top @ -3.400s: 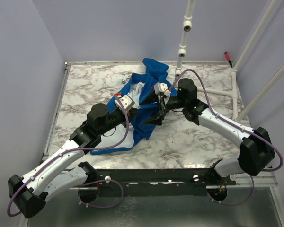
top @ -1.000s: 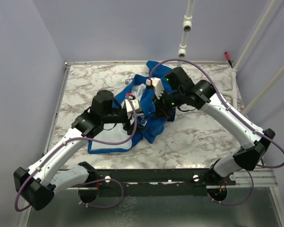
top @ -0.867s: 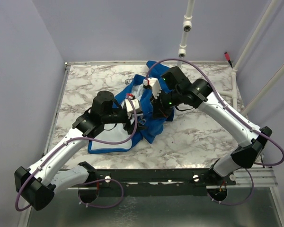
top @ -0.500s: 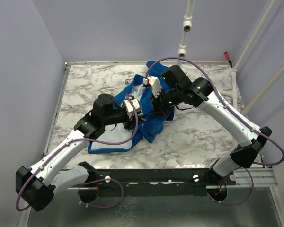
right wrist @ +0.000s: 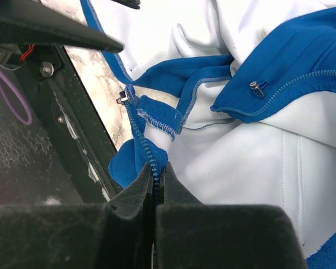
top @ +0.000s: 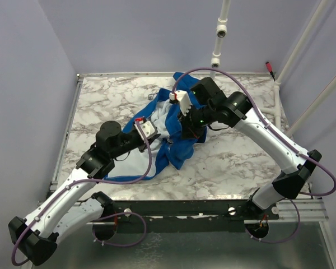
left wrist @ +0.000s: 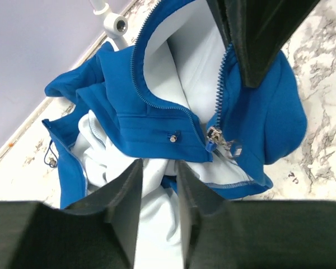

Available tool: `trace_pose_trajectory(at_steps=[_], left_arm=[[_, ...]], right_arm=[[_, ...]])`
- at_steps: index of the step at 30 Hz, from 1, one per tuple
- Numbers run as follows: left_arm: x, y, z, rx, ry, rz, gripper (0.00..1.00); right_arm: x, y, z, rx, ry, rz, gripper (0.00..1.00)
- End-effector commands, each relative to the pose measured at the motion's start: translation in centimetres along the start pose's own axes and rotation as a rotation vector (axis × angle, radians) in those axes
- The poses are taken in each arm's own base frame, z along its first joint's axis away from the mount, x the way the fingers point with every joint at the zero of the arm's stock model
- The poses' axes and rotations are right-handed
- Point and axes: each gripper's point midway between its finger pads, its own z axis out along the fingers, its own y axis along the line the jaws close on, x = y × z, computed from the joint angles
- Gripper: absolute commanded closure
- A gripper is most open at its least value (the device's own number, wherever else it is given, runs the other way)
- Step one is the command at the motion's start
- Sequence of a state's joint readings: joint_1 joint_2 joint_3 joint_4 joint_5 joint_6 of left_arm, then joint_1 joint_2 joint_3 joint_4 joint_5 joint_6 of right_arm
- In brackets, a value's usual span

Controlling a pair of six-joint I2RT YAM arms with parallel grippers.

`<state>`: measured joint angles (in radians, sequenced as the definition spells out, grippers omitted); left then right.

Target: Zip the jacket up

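1. The royal-blue jacket is lying crumpled and spread open on the marble table, with bare marble showing on every side of it.
2. Its pale lining is facing up across the near-left part of the jacket, while blue folds are bunching at its near-right and far parts.
3. The right gripper is reaching down onto the far-right part of the jacket. Its jaws are clenched on the jacket's blue front edge, and a row of zipper teeth is running straight into the pinch.
4. The metal zipper slider is sitting at the other end of that row, apart from the jaws. In the left wrist view a second row of teeth is curving in to meet it there.
5. A small metal snap stud is showing on a blue flap of the jacket, just beside the slider.
6. The left gripper is hanging over the near-left part of the jacket. Its jaws are released, standing a narrow gap apart, and the lining is showing through that gap.
7. A white pipe is standing just beyond the jacket's far edge.
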<state>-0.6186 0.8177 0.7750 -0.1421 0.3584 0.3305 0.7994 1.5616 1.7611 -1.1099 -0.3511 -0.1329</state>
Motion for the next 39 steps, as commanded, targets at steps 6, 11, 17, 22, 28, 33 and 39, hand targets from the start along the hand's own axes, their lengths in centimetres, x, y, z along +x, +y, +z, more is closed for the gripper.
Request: trace_pose_trajectory(at_steps=[6,11,17,22,28,33,39], left_arm=[[-1.8,-3.4,-0.7,0.158,-0.087,-0.103,0.27],[-3.0,-3.4,1.2,0.234,-0.084,-0.085,0.21],[-3.3,-4.2,2.4,0.307,-0.080,-0.082,0.23],[-2.2,-5.1,2.8,0.358,-0.053,-0.066,0.30],[-1.8,-5.2,3.2,0.384,-0.032,-0.041,0.49],[-2.2,-5.2,3.5,0.386,-0.035,-0.031,0.73],[-2.3,-4.8,3.4,0.356,-0.035,-0.030,1.00]], right_arm=[[0.5,0.2,0.0,0.003,0.024,-0.009,0.99],[0.2,0.6,0.8,-0.043,0.031,-0.012,0.99],[0.4,0.8,1.4,-0.047,0.038,-0.016,0.99],[0.0,1.1,1.3,-0.065,0.022,-0.024,0.99],[-0.2,1.4,1.5,-0.081,0.014,-0.029,0.99],[-0.1,1.5,1.7,-0.088,0.004,-0.032,0.99],[-0.3,1.5,1.1,-0.071,-0.072,-0.071,0.99]])
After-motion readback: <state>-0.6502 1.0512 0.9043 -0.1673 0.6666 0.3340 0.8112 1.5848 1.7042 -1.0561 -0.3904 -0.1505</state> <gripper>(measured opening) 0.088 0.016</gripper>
